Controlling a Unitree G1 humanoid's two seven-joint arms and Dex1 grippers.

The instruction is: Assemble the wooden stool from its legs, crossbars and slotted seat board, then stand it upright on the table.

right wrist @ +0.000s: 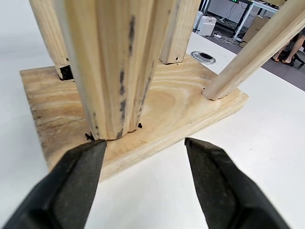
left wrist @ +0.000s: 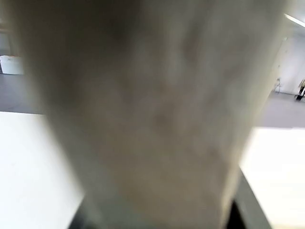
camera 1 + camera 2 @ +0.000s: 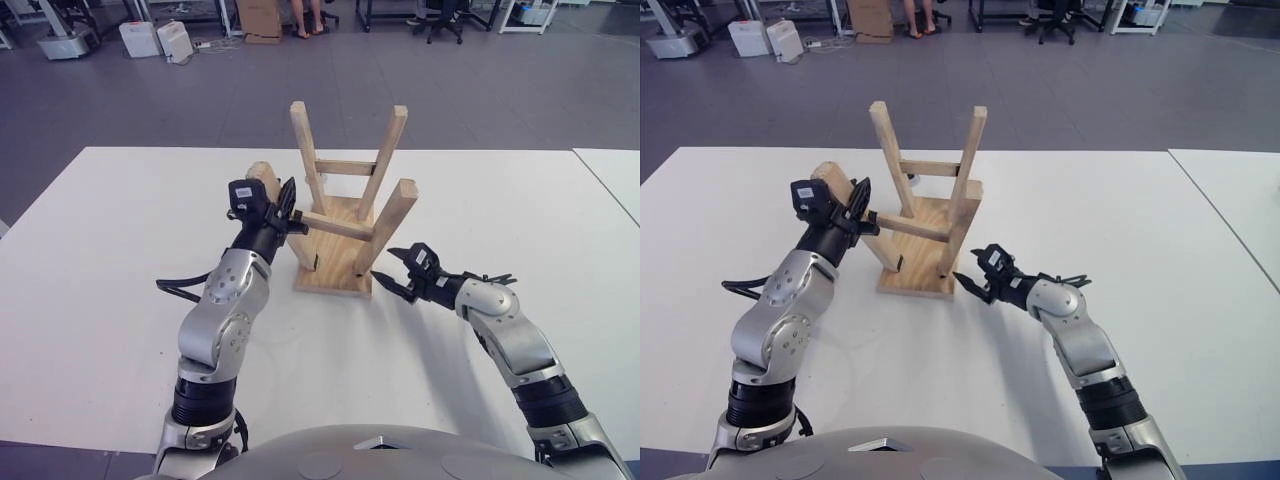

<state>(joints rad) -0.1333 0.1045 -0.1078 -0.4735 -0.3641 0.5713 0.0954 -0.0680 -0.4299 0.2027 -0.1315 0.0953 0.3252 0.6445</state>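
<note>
the stool (image 3: pixel 340 215) sits inverted at my 12 o'clock. my right gripper (image 3: pixel 385 268) gapes at the seat board's (image 3: pixel 335 275) 4 o'clock corner. my left gripper (image 3: pixel 290 210) is by the 9 o'clock leg (image 3: pixel 262 178), grip unclear. i'd seat that leg squarely before flipping.

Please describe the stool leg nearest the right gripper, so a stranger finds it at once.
On the white table the stool stands upside down. The leg rises from the near corner of the seat board on the robot's right; only it has the right gripper, jaws open, at its base.
</note>
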